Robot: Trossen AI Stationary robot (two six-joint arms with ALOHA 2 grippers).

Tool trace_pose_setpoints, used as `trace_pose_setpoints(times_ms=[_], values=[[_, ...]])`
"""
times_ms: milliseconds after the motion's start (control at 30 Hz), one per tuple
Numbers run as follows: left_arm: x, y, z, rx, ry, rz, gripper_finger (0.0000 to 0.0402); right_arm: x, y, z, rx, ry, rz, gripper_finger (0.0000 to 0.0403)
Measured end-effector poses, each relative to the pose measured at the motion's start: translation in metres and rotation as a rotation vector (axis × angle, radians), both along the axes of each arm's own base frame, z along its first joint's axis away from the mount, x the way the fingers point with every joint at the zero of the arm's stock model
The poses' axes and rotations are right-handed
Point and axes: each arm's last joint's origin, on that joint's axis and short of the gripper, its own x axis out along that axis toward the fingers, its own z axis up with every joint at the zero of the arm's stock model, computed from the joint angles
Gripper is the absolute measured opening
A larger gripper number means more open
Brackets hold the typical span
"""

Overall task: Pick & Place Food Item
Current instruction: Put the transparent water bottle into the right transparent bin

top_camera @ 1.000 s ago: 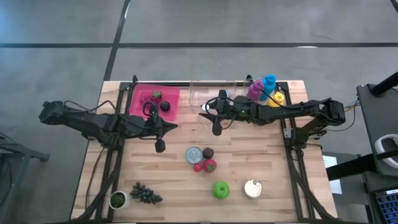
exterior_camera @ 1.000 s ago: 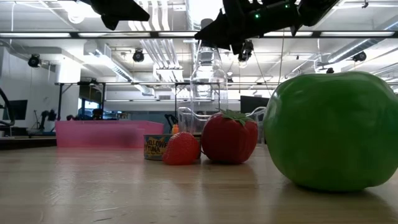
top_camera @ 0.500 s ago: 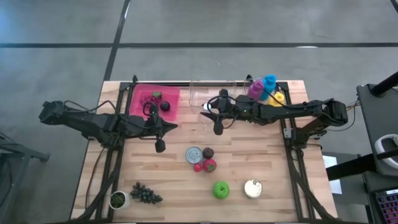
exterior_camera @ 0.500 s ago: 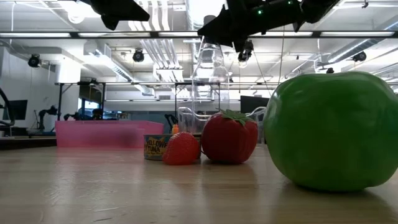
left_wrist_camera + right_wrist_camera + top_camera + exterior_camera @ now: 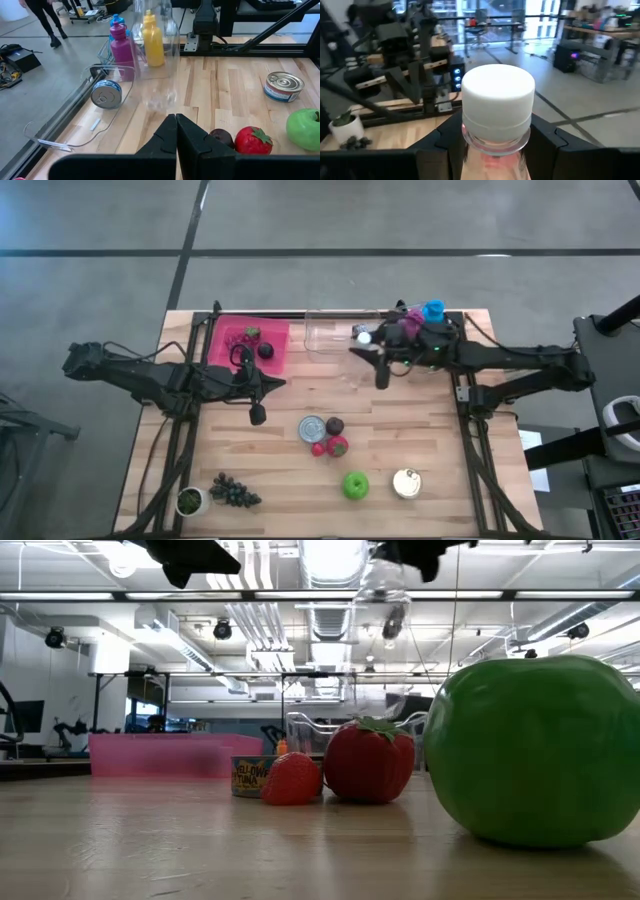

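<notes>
The right gripper (image 5: 495, 145) is clamping the neck of a clear plastic bottle with a white cap (image 5: 498, 107), carrying it high over the clear plastic bin (image 5: 335, 332) at the table's far edge; the hold is narrow, so the bottle is risking a swing or slip, and could be landing on the bin wall or toppling the coloured bottles (image 5: 425, 320) to its right. The left gripper (image 5: 176, 131) is waiting, fingers fully closed and empty, near the pink tray (image 5: 232, 352).
</notes>
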Motion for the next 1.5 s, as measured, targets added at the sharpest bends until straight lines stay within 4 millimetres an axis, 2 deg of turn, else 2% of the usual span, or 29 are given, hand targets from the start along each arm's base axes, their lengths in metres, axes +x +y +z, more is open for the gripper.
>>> trace_pose_setpoints(times_ms=[267, 400, 733, 867, 1200, 1300, 1500], values=[[0.000, 0.000, 0.000, 0.000, 0.000, 0.000, 0.0001, -0.047, 0.000, 0.021, 0.022, -0.019, -0.233, 0.0146], [0.000, 0.000, 0.000, 0.000, 0.000, 0.000, 0.0001, -0.066, 0.002, 0.028, 0.028, -0.031, -0.294, 0.0147], [0.000, 0.000, 0.000, 0.000, 0.000, 0.000, 0.0001, -0.099, 0.005, 0.034, 0.037, -0.026, -0.429, 0.0148], [0.000, 0.000, 0.000, 0.000, 0.000, 0.000, 0.0001, -0.112, 0.006, 0.045, 0.064, 0.013, -0.458, 0.0149], [0.000, 0.000, 0.000, 0.001, 0.001, 0.000, 0.0001, -0.125, 0.004, 0.059, 0.060, 0.079, -0.633, 0.0150], [0.000, 0.000, 0.000, 0.000, 0.000, 0.000, 0.0001, -0.125, 0.003, 0.058, 0.061, 0.078, -0.638, 0.0150], [0.000, 0.000, 0.000, 0.000, 0.000, 0.000, 0.0001, -0.125, 0.001, 0.048, 0.030, 0.100, -0.763, 0.0150]])
